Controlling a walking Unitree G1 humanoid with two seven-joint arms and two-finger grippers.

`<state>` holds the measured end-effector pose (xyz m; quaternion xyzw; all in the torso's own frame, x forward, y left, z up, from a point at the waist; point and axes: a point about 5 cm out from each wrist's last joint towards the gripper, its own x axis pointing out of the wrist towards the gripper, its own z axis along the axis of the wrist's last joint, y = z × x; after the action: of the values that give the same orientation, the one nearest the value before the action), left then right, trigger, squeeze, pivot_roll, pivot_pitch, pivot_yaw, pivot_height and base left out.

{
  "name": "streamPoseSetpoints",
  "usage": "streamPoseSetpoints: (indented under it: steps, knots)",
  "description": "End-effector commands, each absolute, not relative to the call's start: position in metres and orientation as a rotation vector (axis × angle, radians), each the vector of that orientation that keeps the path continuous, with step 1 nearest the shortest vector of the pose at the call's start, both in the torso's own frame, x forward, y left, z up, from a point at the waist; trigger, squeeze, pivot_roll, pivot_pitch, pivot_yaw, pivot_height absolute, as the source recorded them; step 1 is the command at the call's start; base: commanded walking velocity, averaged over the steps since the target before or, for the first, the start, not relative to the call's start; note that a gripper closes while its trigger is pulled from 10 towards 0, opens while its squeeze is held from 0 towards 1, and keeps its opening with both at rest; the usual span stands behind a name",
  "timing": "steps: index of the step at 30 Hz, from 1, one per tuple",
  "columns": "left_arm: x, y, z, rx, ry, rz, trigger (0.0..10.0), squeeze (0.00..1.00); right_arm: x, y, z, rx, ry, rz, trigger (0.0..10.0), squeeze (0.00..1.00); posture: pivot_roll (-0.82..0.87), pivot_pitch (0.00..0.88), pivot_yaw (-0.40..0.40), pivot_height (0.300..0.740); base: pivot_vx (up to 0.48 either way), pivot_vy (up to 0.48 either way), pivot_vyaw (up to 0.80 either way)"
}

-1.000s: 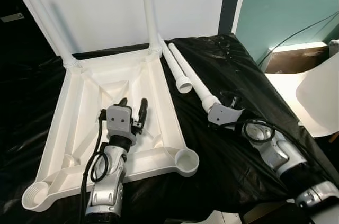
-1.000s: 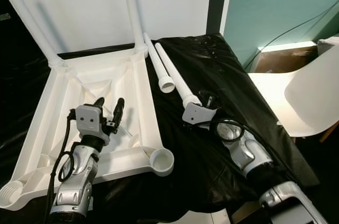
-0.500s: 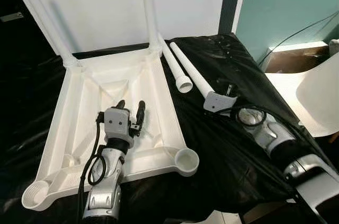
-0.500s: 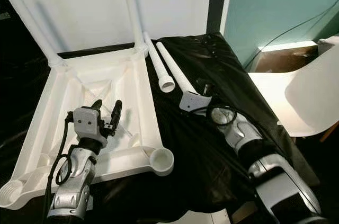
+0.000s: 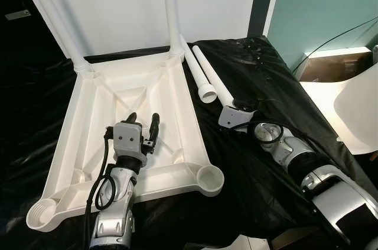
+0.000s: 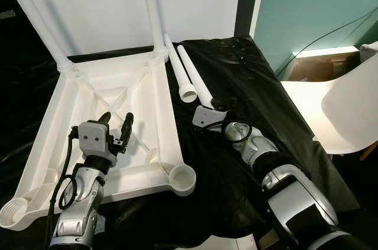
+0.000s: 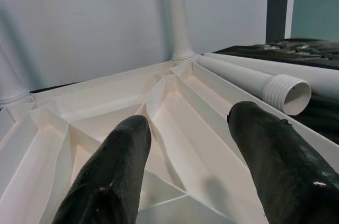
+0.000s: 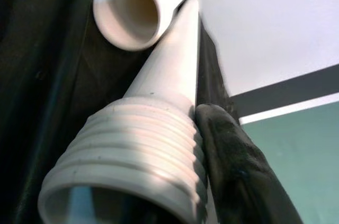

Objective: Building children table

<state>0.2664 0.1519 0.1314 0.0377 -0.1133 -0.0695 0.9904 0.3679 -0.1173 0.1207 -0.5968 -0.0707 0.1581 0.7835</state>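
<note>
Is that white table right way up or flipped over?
Flipped over: the white plastic table top shows its ribbed underside, two legs pointing up.

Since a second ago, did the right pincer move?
Yes. The right pincer slid up along the loose table leg, closer to the upside-down tabletop and the shorter leg's threaded end.

Both head cameras look down from above on the upturned white table top and loose legs. The wrist cameras sit close along their fingers, sharing the threaded leg end.
</note>
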Motion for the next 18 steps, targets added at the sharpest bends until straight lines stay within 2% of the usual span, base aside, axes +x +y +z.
streamPoseSetpoints:
  steps: [1,4,6,8,10,13,18]
  knots:
    - [0.265,0.157,0.130,0.079,-0.219,-0.072,10.0,0.00,0.363,-0.120,0.109,-1.302,-0.108,0.360,0.0,0.00,0.02,0.000,0.039,0.740,0.000,0.000,0.00]
    - [0.267,0.158,0.131,0.079,-0.224,-0.068,10.0,0.00,0.362,-0.123,0.111,-1.306,-0.161,0.252,0.0,0.00,0.01,0.000,0.041,0.740,0.000,0.000,0.00]
    - [0.271,0.161,0.134,0.080,-0.237,-0.064,10.0,0.00,0.360,-0.128,0.120,-1.313,-0.241,0.111,0.0,0.00,-0.01,0.000,0.044,0.740,0.000,0.000,0.00]
    - [0.271,0.161,0.134,0.080,-0.237,-0.064,10.0,0.00,0.360,-0.128,0.120,-1.313,-0.241,0.111,0.0,0.00,-0.01,0.000,0.044,0.740,0.000,0.000,0.00]
    - [0.274,0.166,0.138,0.076,-0.253,-0.069,10.0,0.00,0.355,-0.131,0.128,-1.324,-0.341,0.001,0.0,0.00,-0.03,0.000,0.045,0.740,0.000,0.000,0.00]
    - [0.275,0.168,0.140,0.062,-0.263,-0.073,10.0,0.00,0.351,-0.131,0.133,-1.329,-0.399,-0.041,0.0,0.00,-0.03,0.000,0.045,0.740,0.000,0.000,0.00]
    - [0.285,0.171,0.151,-0.094,-0.287,-0.128,10.0,0.00,0.332,-0.123,0.148,-1.343,-0.642,-0.115,0.0,0.00,-0.05,0.000,0.046,0.740,0.000,0.000,0.00]
